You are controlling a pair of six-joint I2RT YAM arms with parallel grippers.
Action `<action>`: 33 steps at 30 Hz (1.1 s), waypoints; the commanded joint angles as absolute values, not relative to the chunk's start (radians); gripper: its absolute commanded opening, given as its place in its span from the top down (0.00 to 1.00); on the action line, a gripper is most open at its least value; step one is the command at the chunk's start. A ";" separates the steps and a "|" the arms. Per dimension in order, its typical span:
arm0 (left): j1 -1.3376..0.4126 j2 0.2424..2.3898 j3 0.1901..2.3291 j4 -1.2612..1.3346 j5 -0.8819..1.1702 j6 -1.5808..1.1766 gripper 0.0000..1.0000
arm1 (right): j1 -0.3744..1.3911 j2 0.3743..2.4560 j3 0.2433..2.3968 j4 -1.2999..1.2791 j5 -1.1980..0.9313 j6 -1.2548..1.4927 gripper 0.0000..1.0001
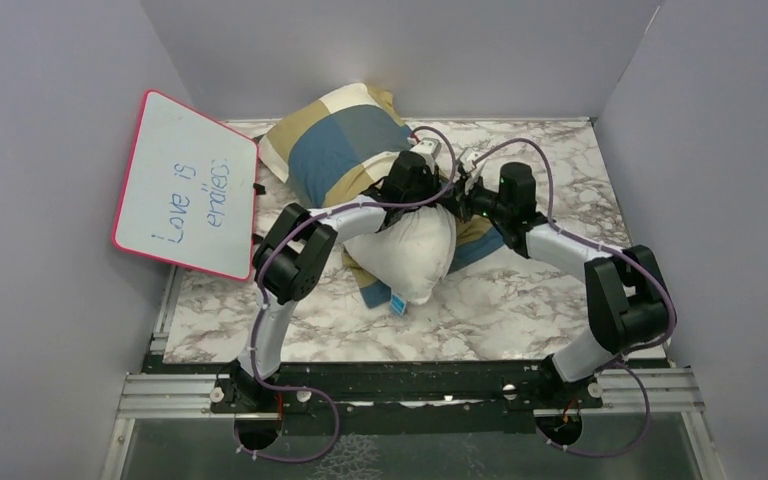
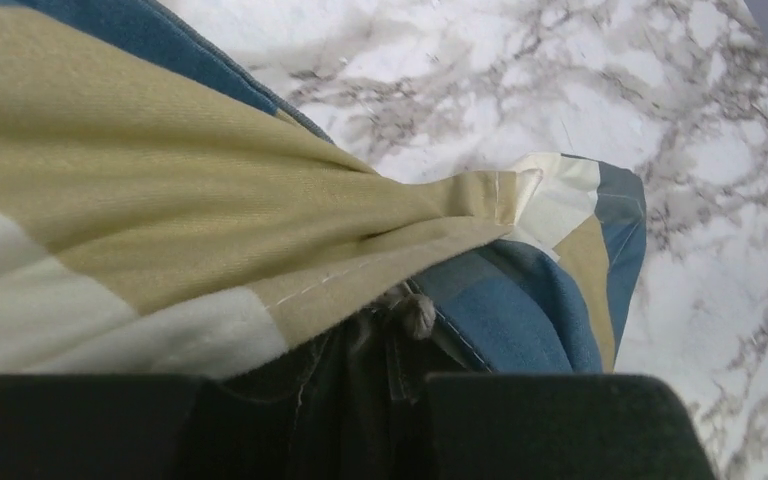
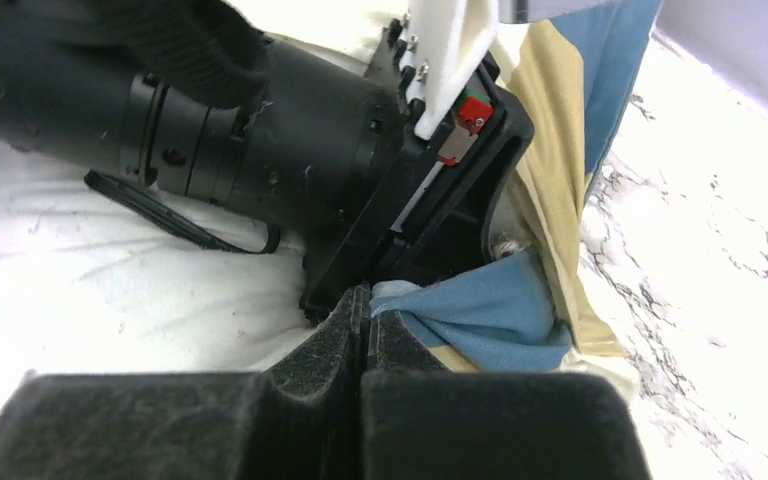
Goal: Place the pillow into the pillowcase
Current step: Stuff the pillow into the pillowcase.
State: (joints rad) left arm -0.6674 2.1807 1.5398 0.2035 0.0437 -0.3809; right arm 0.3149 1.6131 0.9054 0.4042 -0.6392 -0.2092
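Note:
The blue, tan and cream checked pillowcase (image 1: 345, 145) lies at the back centre of the table, part-way over the white pillow (image 1: 405, 255). The pillow's bare near end sticks out toward the arms and has a small blue tag (image 1: 397, 303). My left gripper (image 1: 427, 160) is at the case's mouth, slightly open and opening, at a bunched tan hem of the pillowcase (image 2: 260, 220). Right beside it, my right gripper (image 3: 365, 305) is shut, pinching a blue fold of the pillowcase (image 3: 480, 310) at its tips, with the pillow (image 3: 110, 280) to its left.
A pink-rimmed whiteboard (image 1: 185, 185) with writing leans at the left edge of the marble table (image 1: 560, 290). Grey walls close in the left, back and right. The left arm's black wrist (image 3: 290, 140) crosses just in front of my right gripper.

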 commanded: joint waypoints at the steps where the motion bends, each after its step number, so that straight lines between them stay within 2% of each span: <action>1: -0.658 2.186 1.429 0.038 0.222 -0.498 0.78 | 0.437 1.479 0.798 0.643 -0.772 -0.192 1.00; 4: -0.646 2.071 1.408 0.022 0.262 -0.499 0.67 | 0.426 1.444 0.747 0.634 -0.686 -0.198 1.00; 7: -0.642 1.976 1.405 0.002 0.284 -0.479 0.47 | 0.415 1.422 0.743 0.605 -0.666 -0.209 1.00; 11: -0.637 1.881 1.387 -0.043 0.300 -0.467 0.38 | 0.412 1.423 0.744 0.604 -0.667 -0.203 1.00; 20: -0.609 1.765 1.444 -0.156 0.260 -0.458 0.40 | 0.394 1.437 0.730 0.646 -0.648 -0.144 1.00; 25: -0.589 1.738 1.475 -0.195 0.303 -0.426 0.60 | 0.393 1.461 0.742 0.676 -0.637 -0.077 1.00; 26: -0.584 1.739 1.483 -0.217 0.311 -0.422 0.61 | 0.394 1.464 0.745 0.680 -0.635 -0.069 1.00; 28: -0.575 1.746 1.509 -0.262 0.328 -0.406 0.55 | 0.391 1.473 0.745 0.693 -0.633 -0.052 1.00; 30: -0.570 1.742 1.522 -0.306 0.298 -0.390 0.44 | 0.392 1.480 0.748 0.701 -0.635 -0.040 1.00; 33: -0.560 1.715 1.517 -0.326 0.285 -0.370 0.43 | 0.390 1.490 0.760 0.694 -0.626 -0.031 1.00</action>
